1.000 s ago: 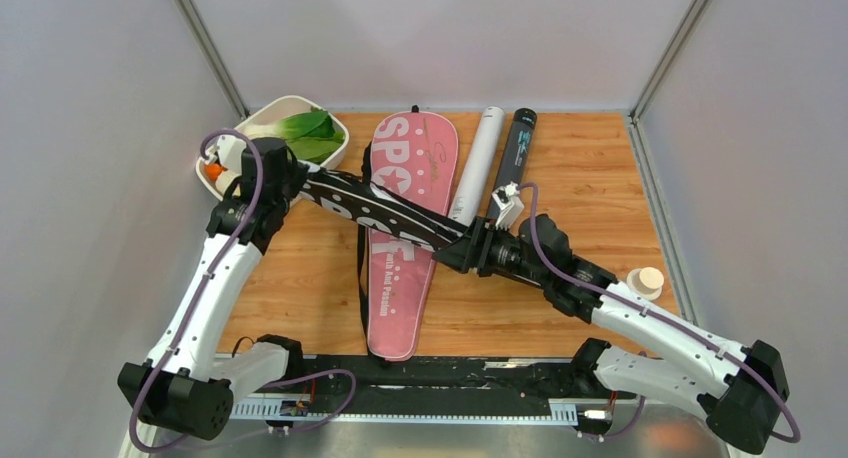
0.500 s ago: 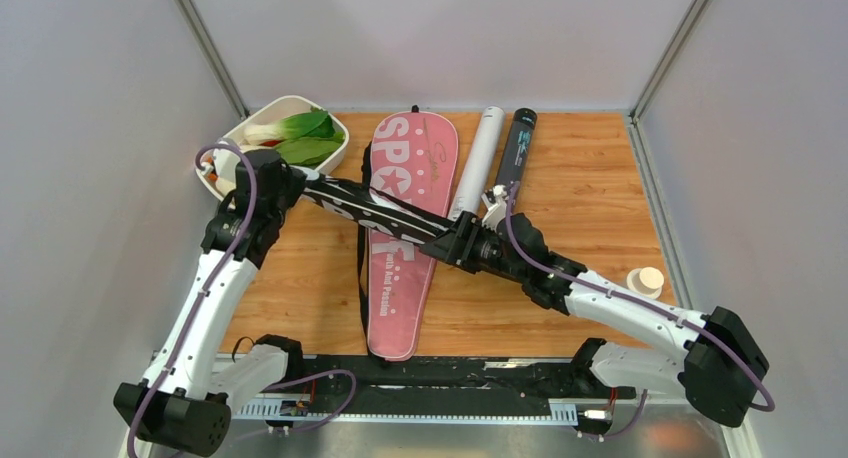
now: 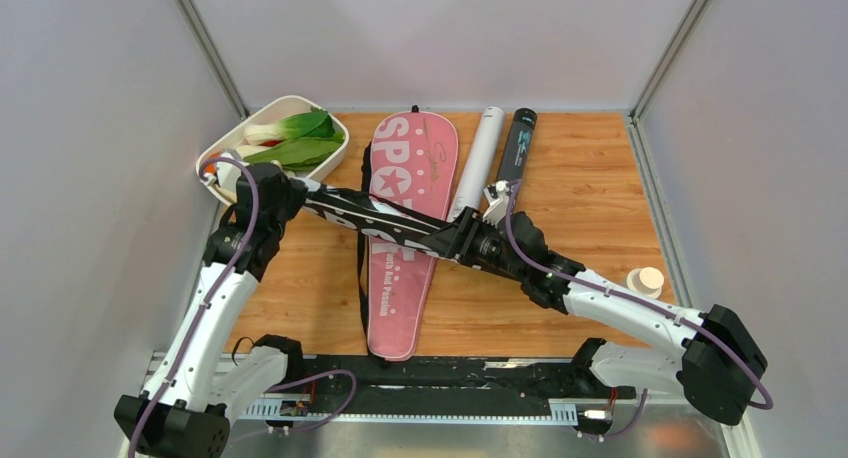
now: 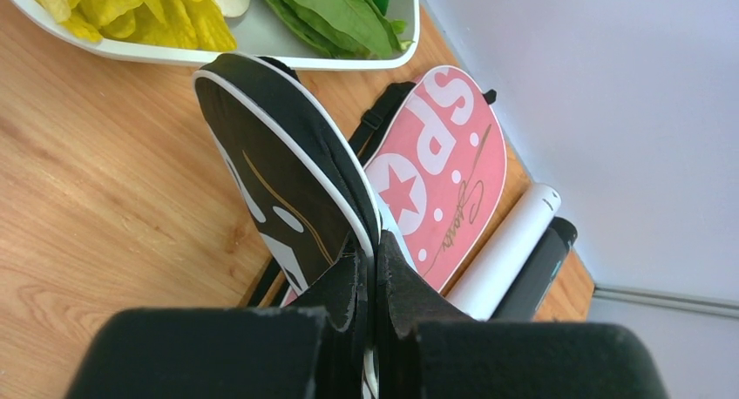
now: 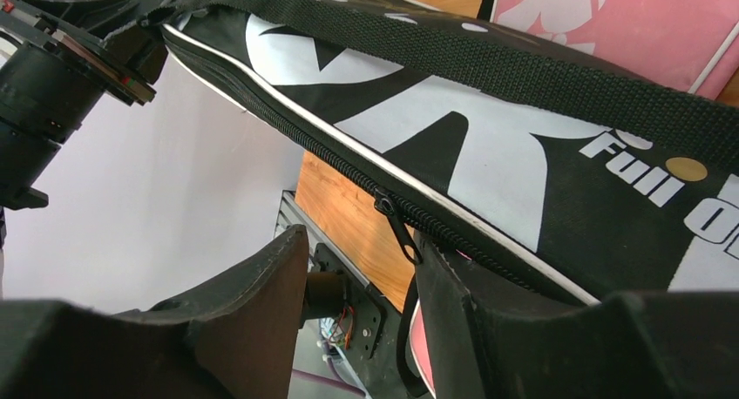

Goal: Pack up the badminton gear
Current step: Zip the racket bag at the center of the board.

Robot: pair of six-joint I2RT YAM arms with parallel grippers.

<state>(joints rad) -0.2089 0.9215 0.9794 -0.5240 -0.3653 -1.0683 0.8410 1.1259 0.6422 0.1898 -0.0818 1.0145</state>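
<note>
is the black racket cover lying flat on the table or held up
Held up, tilted on edge. The left fingers pinch the rim of the black cover, and it bridges over the pink cover toward the right fingers.

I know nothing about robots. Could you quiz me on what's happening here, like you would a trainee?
1. True or false: the left gripper is clamped shut on the black racket cover.
2. What lies flat on the table beneath that cover? A) pink racket cover B) small bottle C) vegetable dish
3. Fill in: between the right gripper's open fingers hangs the cover's ____ pull.
Key: 1 true; 2 A; 3 zipper.
</note>
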